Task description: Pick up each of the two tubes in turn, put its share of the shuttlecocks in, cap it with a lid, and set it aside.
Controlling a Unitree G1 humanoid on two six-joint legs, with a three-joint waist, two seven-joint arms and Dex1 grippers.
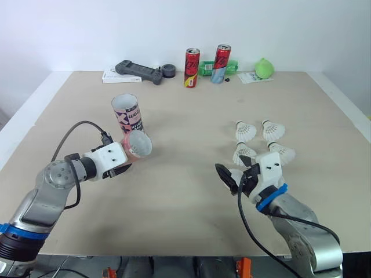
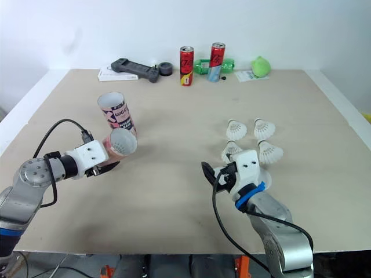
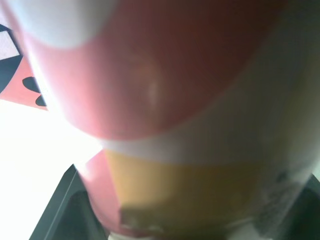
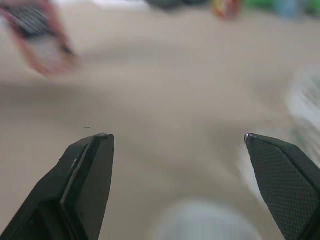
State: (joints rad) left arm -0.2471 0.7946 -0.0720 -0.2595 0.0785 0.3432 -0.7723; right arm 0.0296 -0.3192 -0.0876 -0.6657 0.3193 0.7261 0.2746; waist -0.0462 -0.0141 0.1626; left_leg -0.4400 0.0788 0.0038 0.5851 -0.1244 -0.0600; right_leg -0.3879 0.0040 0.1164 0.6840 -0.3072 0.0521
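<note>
**Tube gripped and tipped, shuttlecocks waiting**

Beige table (image 1: 185, 197) against a plain white wall (image 1: 87, 29). Clamped in the left gripper (image 1: 125, 161), apparently near its base though mostly hidden there: one tube (image 1: 138, 145), tipped over with its open mouth turned toward the right side, probably to give an easy way in for loading. Just behind it, upright on the table, the second tube (image 1: 127, 112), parked out of the way. Across on the right, four shuttlecocks (image 1: 246, 132) in a loose square, still to be loaded. Just in front of them, the right gripper (image 1: 237, 176), fingers spread wide with nothing between, seemingly poised for another pick. Along the far edge, two cans (image 1: 192, 68) and a black controller (image 1: 138, 71), well apart from the work.
</note>
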